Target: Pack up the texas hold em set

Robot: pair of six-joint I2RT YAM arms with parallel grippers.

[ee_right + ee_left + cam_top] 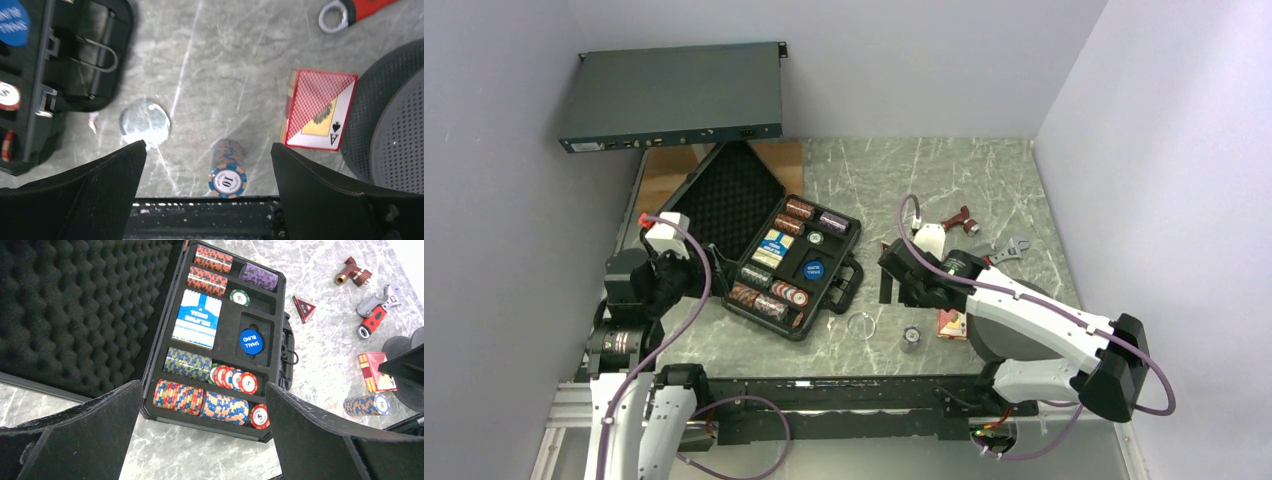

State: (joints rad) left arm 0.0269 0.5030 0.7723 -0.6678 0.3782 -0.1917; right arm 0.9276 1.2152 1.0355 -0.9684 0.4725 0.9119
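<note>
Right tool (207, 146) gapes above a striped cylindrical chip roll (228, 169) on marbled tabletop (225, 65).

Left wrist view, mid-frame: the blue disc (251, 341) reads "SMALL BLIND" in white. Just left, the blue card box (196, 315) shows "TEXAS", inverted; its second line is too blurred. Lower centre, two red-and-white chips (248, 382) each carry a "5". Right wrist view now: chip roll (228, 183) at bottom centre says "10", and the red card box (320, 110) at right bears "A" under a spade.
</note>
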